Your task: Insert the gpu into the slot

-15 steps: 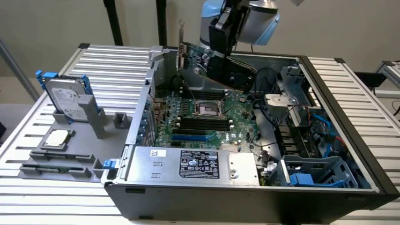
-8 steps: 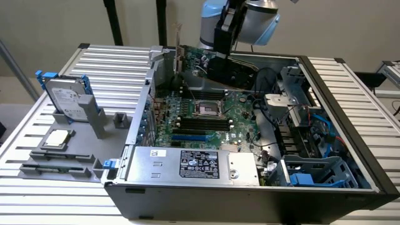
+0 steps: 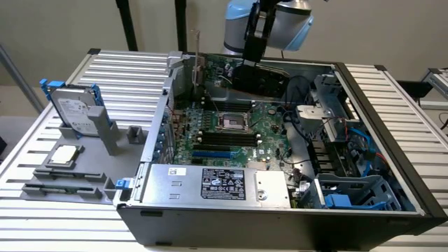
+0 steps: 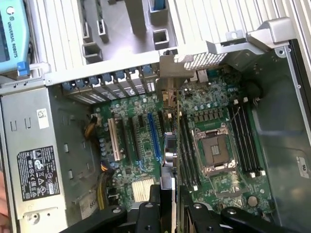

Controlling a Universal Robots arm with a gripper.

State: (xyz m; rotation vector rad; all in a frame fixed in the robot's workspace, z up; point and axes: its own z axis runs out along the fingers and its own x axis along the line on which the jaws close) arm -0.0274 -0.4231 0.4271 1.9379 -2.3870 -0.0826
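My gripper (image 3: 253,56) hangs over the far end of the open computer case and is shut on the gpu (image 3: 257,80), a flat black card held on edge above the motherboard. In the wrist view the gpu (image 4: 168,150) runs edge-on away from between my fingers (image 4: 148,213), and its perforated metal bracket (image 4: 204,60) reaches the case's rear wall. The slot (image 4: 152,138) is a long bright-blue strip lying parallel to the card, a little to its side away from the CPU socket. In the exterior view the slot (image 3: 212,155) sits on the green board just beyond the power supply, nearer than the card.
A silver labelled power-supply box (image 3: 217,184) fills the case's near end. The CPU socket (image 3: 233,122) and black memory slots (image 3: 225,139) lie on the card's side away from the slot. Cables and a drive cage (image 3: 350,191) crowd the exterior view's right. A hard drive (image 3: 73,113) stands outside.
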